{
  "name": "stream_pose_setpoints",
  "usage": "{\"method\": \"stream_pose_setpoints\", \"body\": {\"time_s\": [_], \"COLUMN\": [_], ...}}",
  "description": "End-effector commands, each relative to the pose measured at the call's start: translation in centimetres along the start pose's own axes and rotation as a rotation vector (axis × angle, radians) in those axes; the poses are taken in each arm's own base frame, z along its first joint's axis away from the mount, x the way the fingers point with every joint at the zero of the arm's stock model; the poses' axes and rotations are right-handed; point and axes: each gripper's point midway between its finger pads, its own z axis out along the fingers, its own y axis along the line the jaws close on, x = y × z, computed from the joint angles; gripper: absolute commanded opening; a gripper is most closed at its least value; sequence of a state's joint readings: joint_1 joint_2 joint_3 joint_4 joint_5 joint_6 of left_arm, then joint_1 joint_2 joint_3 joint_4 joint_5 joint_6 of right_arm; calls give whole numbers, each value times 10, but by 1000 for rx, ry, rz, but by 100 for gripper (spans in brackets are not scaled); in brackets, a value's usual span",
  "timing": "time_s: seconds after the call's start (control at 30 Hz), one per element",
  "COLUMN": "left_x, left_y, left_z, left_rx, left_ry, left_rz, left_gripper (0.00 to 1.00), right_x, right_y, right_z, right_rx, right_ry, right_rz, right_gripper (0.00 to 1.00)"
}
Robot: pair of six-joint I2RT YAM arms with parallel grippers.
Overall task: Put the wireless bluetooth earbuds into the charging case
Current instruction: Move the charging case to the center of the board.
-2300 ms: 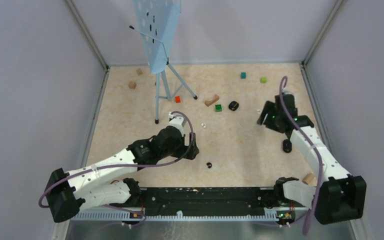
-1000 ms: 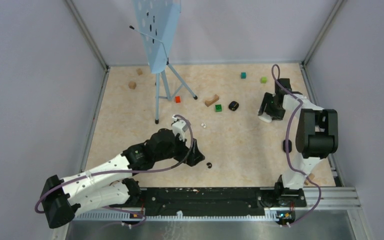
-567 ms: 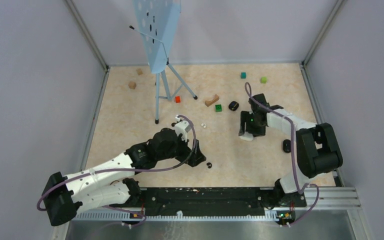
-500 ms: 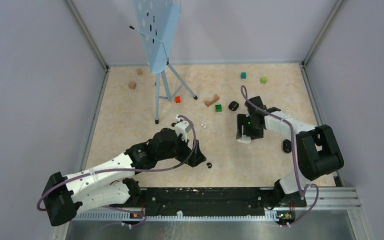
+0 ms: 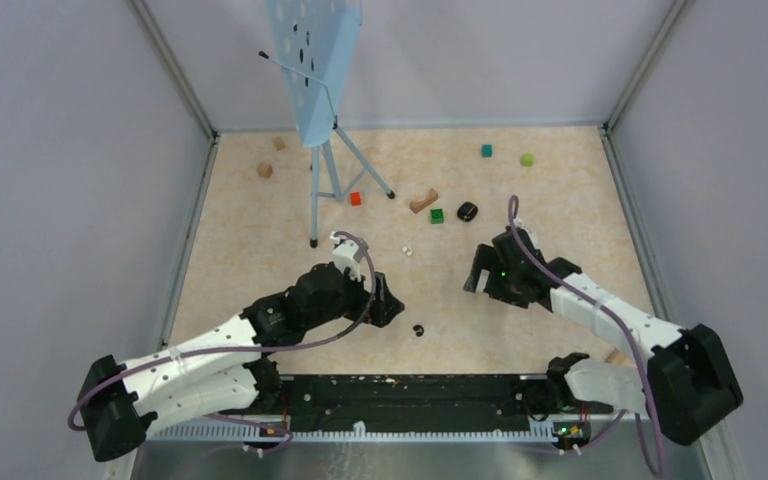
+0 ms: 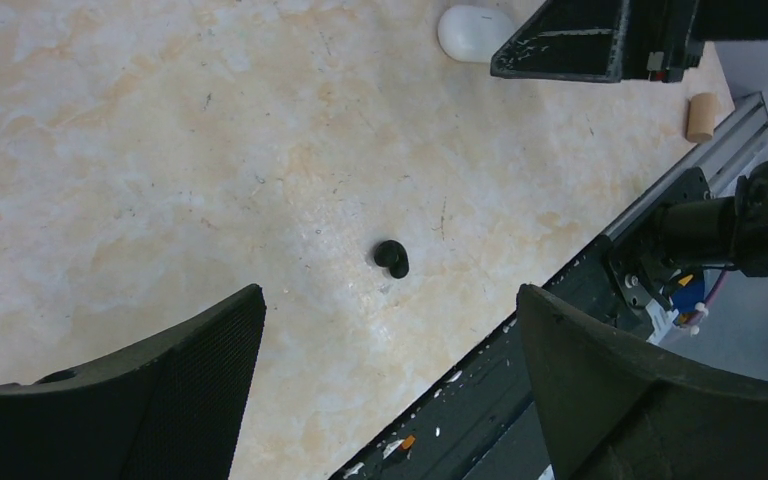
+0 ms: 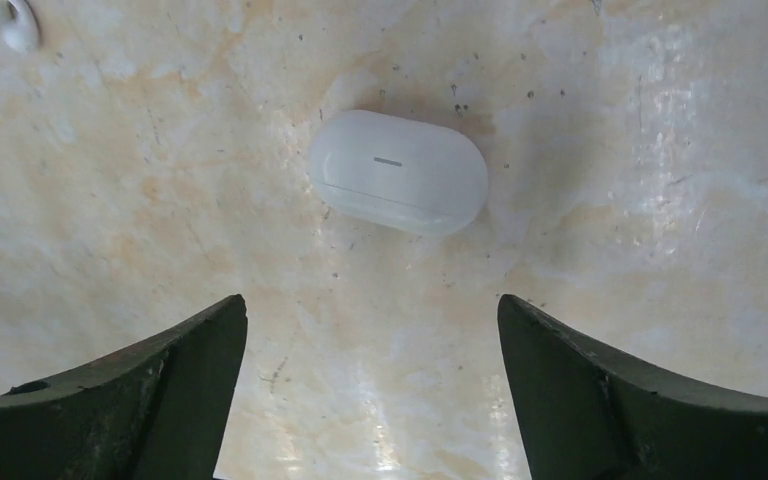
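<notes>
Left jaws stand wide apart and hold nothing; a black earbud (image 6: 392, 258) lies on the bench (image 6: 160, 150) just ahead of them, about midway between the two, touching neither. Right jaws are likewise wide apart and empty; the white case (image 7: 398, 172), lid shut, lies flat on the bench ahead of them, roughly centred in the gap, clear of both; a white earbud (image 7: 5, 22) lies farther ahead and off to one side, at the corner of the right wrist view.
</notes>
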State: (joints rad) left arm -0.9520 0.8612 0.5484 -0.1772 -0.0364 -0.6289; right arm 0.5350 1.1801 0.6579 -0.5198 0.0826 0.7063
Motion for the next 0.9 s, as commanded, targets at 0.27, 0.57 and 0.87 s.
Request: {"method": "stream_pose_setpoints", "body": {"time_s": [0.27,0.57,0.87], "left_x": [-29,-25,-19], "left_y": [26,28,27], "left_z": [-3,-9,-5], "left_rx": [-176,-197,-170], "left_ry": [-184,-140,-124], "left_rz": [-208,-151,-133], "left_gripper": [99,99,99], "right_x": [-10,-66,-67], "right_y": [37,23,3], "right_z": [25,55,62], "right_rx": [-131,-14,124], "right_ry": [-74,-175,-115], "right_rz": [307,250,209], "right_gripper": [92,93,93]}}
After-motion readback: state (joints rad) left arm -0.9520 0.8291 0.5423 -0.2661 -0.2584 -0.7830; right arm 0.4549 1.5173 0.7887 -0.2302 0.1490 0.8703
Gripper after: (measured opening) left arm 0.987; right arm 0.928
